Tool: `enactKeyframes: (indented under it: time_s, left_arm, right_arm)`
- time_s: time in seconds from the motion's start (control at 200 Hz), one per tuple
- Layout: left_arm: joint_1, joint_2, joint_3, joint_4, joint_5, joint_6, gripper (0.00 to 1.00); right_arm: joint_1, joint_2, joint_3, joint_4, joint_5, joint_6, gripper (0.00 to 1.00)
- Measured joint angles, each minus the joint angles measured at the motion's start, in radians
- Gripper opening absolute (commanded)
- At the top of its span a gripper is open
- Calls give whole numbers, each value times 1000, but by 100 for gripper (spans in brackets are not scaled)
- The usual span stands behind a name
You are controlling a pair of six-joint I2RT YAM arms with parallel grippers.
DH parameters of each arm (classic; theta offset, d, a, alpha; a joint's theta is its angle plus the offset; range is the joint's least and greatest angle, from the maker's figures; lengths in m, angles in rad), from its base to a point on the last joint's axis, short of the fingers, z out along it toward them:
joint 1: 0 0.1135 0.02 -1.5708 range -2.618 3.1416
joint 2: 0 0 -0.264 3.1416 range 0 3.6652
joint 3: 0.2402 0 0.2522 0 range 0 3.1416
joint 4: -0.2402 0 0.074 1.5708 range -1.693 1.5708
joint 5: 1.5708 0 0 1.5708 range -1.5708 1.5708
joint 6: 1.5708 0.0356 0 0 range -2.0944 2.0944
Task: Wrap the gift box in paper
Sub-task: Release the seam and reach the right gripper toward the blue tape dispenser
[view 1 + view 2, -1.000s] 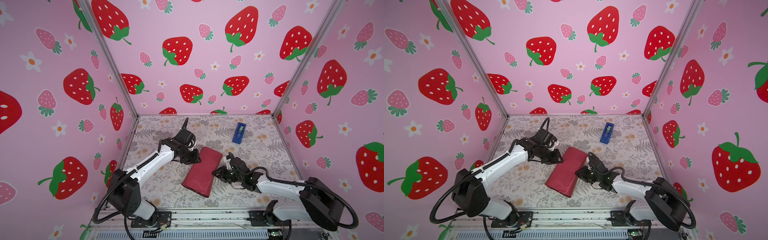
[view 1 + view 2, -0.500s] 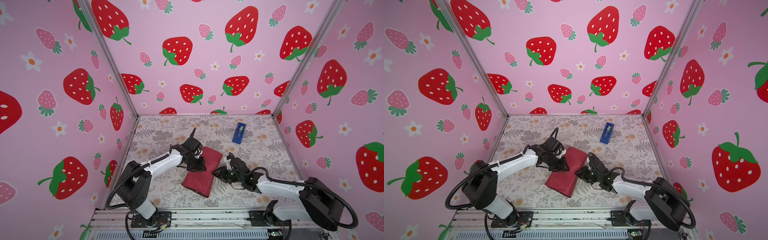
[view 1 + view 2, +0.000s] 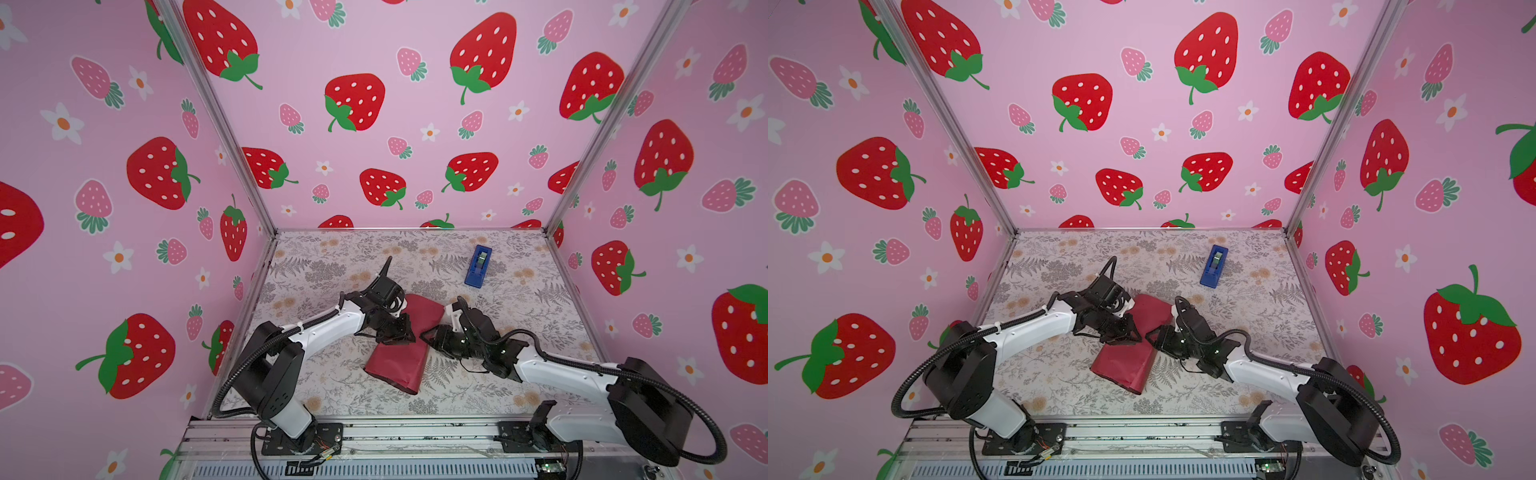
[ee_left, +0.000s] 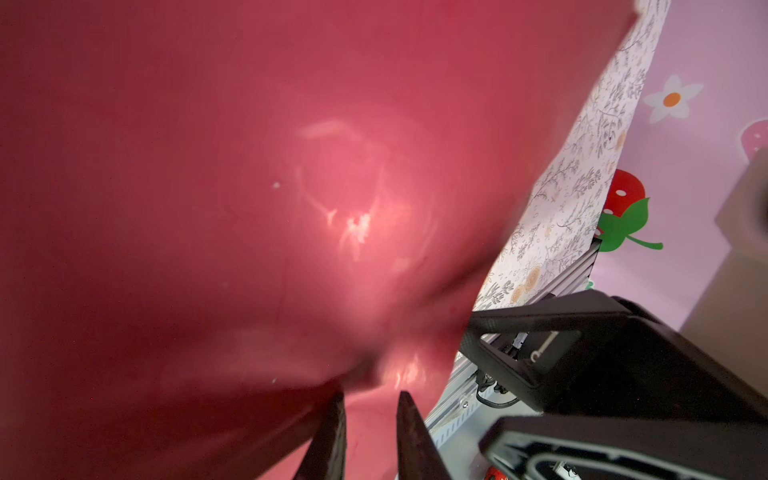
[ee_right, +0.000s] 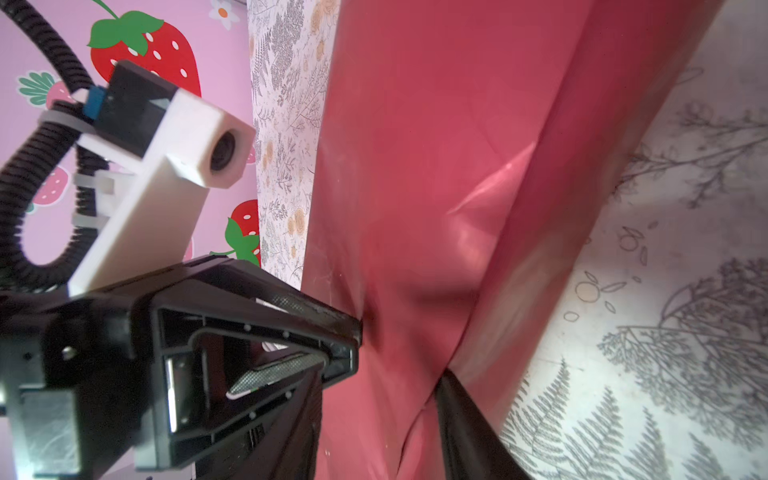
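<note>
The dark red paper (image 3: pixel 398 362) (image 3: pixel 1124 366) lies folded over into a long bundle on the floral floor. The gift box is hidden. My left gripper (image 3: pixel 404 332) (image 3: pixel 1133 332) leans on the bundle's left side, its fingertips (image 5: pixel 353 328) denting the paper (image 5: pixel 436 166). In the left wrist view its jaws (image 4: pixel 370 415) stand a little apart with paper (image 4: pixel 249 187) filling the gap behind them. My right gripper (image 3: pixel 429 332) (image 3: pixel 1152 334) sits at the bundle's right edge. Its jaws (image 5: pixel 374 399) are about half open, with a paper fold lying loose between them.
A bright blue tape dispenser (image 3: pixel 478 266) (image 3: pixel 1213 266) lies at the back right of the floor. Pink strawberry walls close in three sides. A metal rail (image 3: pixel 374 432) runs along the front edge, where both arm bases stand.
The left gripper has slid from the bundle's far left corner toward its middle and narrowed its jaws. The right gripper's jaws have spread apart; that arm has stayed in place.
</note>
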Motion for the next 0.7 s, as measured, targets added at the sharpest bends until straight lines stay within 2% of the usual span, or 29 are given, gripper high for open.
enactKeyframes:
  time_s: [0.29, 0.465, 0.7]
  left_arm:
    - [1, 0, -16, 32, 14, -11, 24]
    - [1, 0, -20, 41, 19, -13, 24]
    - [0, -16, -20, 36, 11, -26, 28]
  right_arm:
    - [-11, 75, 11, -14, -6, -11, 38]
    - [-14, 79, 11, -29, -5, -31, 27]
    - [-26, 89, 14, -9, -21, -38, 22]
